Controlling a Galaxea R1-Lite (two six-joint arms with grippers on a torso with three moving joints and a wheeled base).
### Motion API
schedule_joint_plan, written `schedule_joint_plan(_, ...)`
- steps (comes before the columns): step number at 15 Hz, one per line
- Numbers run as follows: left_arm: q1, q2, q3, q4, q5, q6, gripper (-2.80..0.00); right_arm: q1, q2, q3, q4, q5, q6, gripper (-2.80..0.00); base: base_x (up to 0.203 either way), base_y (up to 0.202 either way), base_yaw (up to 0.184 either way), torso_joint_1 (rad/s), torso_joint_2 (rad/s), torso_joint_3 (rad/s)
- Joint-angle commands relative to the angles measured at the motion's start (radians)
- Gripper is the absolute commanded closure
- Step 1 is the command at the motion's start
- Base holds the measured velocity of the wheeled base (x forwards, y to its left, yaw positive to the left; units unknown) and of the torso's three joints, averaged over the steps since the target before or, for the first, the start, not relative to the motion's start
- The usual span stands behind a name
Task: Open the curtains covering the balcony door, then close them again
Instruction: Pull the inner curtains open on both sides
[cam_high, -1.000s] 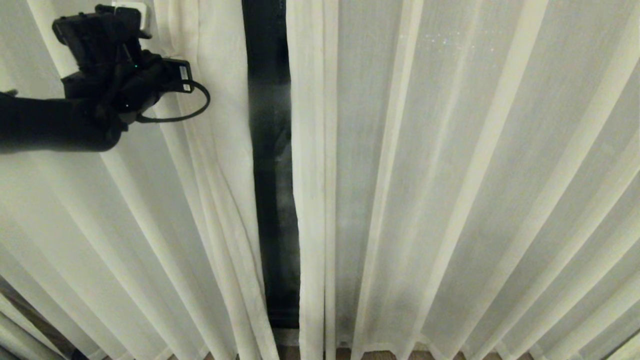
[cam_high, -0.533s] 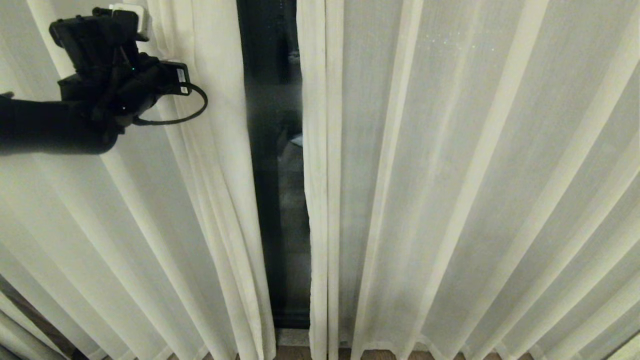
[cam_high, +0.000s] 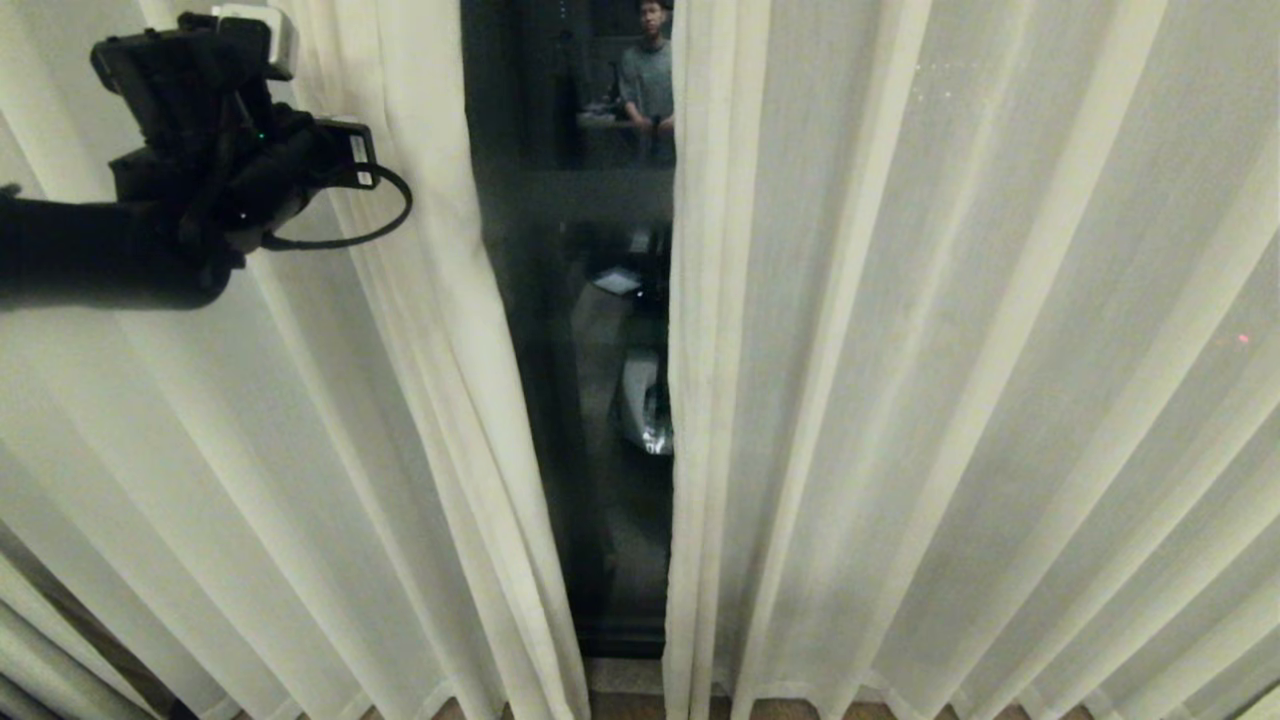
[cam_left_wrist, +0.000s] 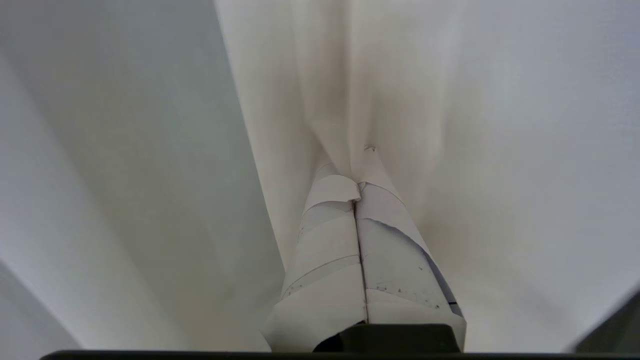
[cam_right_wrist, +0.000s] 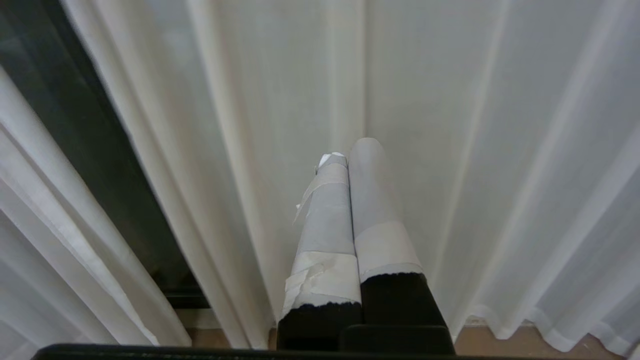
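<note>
A: Where are the curtains (cam_high: 960, 380) hanging?

B: Two cream panels fall to the floor in front of the balcony door (cam_high: 580, 330); they stand parted at the middle, and a dark strip of glass shows between their inner edges, narrowing toward the pale threshold (cam_high: 625, 675) at the bottom; a person (cam_high: 648, 75) is reflected high in that glass.

A: And the left gripper (cam_left_wrist: 356, 186)?

B: High on the left, raised against the left panel; the wrist view shows its taped fingers (cam_left_wrist: 330, 235) pressed together with a fold of the left panel's fabric pinched at the tips, the cloth gathering into creases there; from the head view the black wrist (cam_high: 215, 150) sits just left of that panel's inner edge, a looped cable (cam_high: 385, 215) hanging off it.

A: The right gripper (cam_right_wrist: 352, 155)?

B: Out of the head view; its own camera shows the taped fingers (cam_right_wrist: 325, 220) closed on each other, empty, low down near the right panel's pleats and its wavy hem; whether the tips touch the fabric I cannot tell; the dark door frame lies off to its left.
</note>
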Motion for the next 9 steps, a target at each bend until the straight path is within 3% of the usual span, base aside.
schedule_joint_plan(1, 0.001, -0.004, 0.008, -0.004, 0.001, 0.001, 0.00, 0.000, 0.000, 0.000, -0.001, 0.000, 0.000, 0.00, 0.000, 0.184, -0.005, -0.002, 0.00, 0.002)
schedule_joint_plan(9, 0.004, -0.010, 0.035, -0.018, 0.000, -0.007, 0.00, 0.000, 0.000, 0.000, -0.001, 0.000, 0.000, 0.00, 0.000, 0.186, -0.001, 0.001, 0.00, 0.001)
